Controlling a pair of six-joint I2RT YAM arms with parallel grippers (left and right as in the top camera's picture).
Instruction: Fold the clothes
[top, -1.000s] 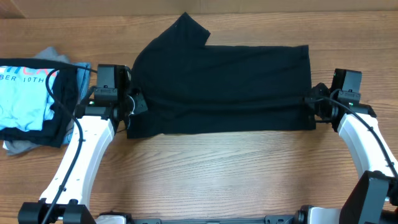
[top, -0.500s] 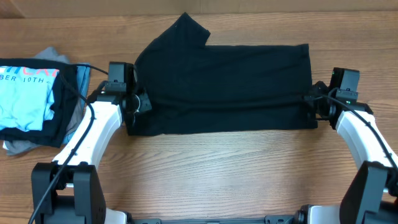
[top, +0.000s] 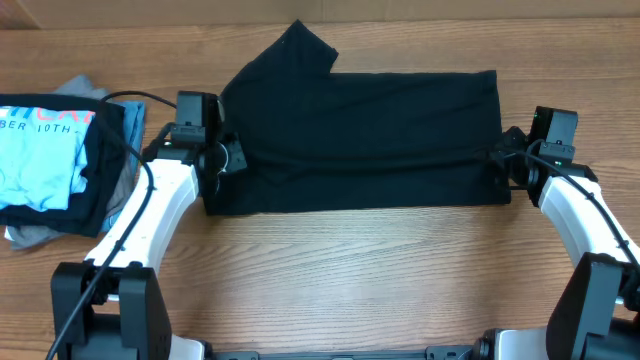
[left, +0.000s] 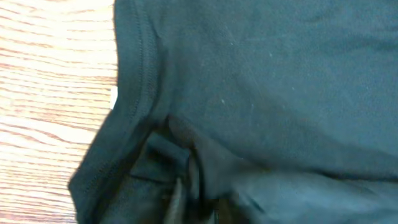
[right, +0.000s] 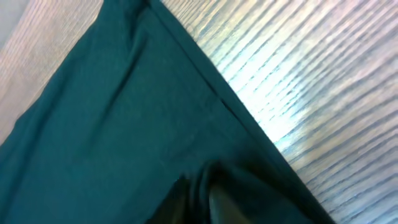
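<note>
Right now the black T-shirt (top: 370, 130) lies flat across the middle of the wooden surface (top: 350, 270), stretched into a long band, and I have one pincer at each of its short ends. The left pincer (top: 228, 160) sits against the shirt's left edge and the right pincer (top: 497, 160) against its right edge, both low on the cloth near a crease that runs the length of the shirt. From the left wrist camera I see the stitched hem (left: 134, 93) and a small bunch of fabric gathered right by the dark fingers; the right wrist camera shows a similar pucker at the shirt's other end. Black fingers against black cloth are hard to make out, but both pincers are starting to open. My reading is that a lengthwise fold has been laid, since the near side of the shirt looks doubled and straight. One sleeve (top: 300, 45) pokes out from the shirt's far left corner, so it has yet to be tucked in, and the crosswise folds are not done either. Well off the shirt's left end sits a pile topped by a light blue T-shirt (top: 40, 150) over a grey garment (top: 20, 235).
</note>
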